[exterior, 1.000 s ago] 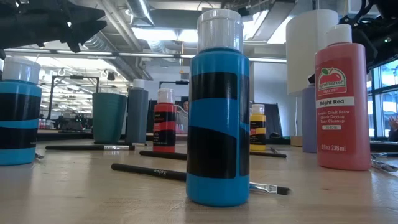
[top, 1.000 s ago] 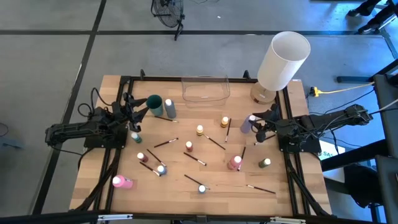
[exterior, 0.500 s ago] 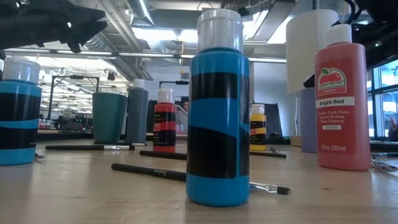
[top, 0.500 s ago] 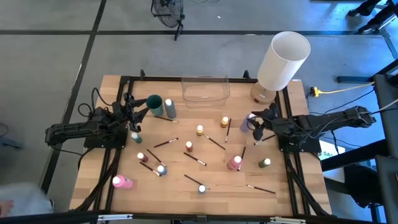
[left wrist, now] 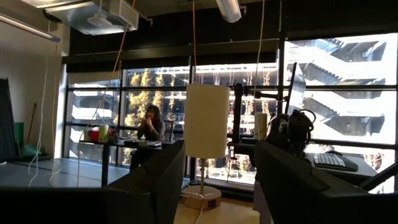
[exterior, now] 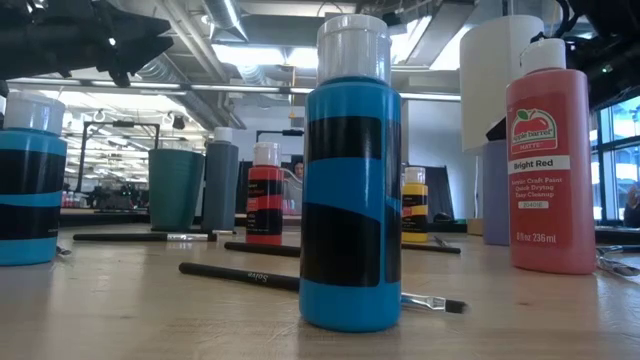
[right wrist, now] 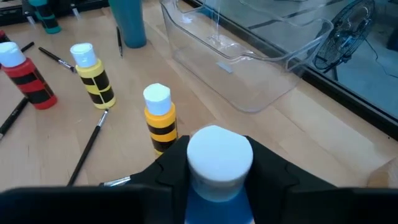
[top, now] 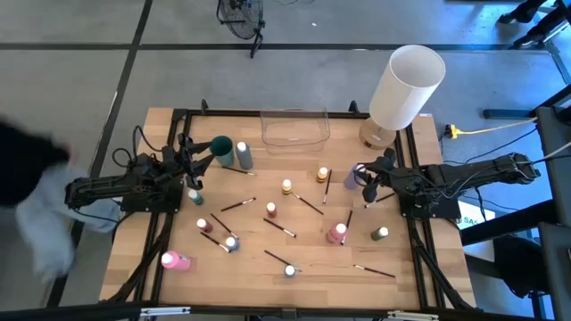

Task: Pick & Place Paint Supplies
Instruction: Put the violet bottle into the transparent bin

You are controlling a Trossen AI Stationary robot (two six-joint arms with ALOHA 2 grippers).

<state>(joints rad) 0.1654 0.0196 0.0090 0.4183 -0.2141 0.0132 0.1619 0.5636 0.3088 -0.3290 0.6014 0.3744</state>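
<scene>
While the high view looks down on the desk (top: pixel 268 267), the right pincer (top: pixel 365 181) sits around a lilac bottle (top: pixel 355 175) at the desk's right side, with many bottles and brushes scattered between the arms and the clear container (top: pixel 294 127) at the far edge. The left pincer (top: pixel 192 163) waits near the teal cup (top: pixel 221 147) and grey bottle (top: pixel 244 155).

From the low view, a blue bottle (exterior: pixel 350 180) fills the middle, a brush (exterior: pixel 300 283) lying just behind it and a red bottle (exterior: pixel 549 160) at the right; neither pincer can be read here.

Seen from the left wrist, that arm's fingers (left wrist: pixel 155 186) stand spread with nothing between them.

Seen from the right wrist, the two fingers (right wrist: pixel 267 168) flank the bottle just under its white cap (right wrist: pixel 219 149), closing in; whether they already pinch it I cannot tell. A yellow striped bottle (right wrist: pixel 160 118) stands just beyond, the container farther off.

Risks, as I judge them: a grip this high, near the cap, could let the bottle swing or slip on lifting, and a sideways drag could topple the yellow neighbour.
</scene>
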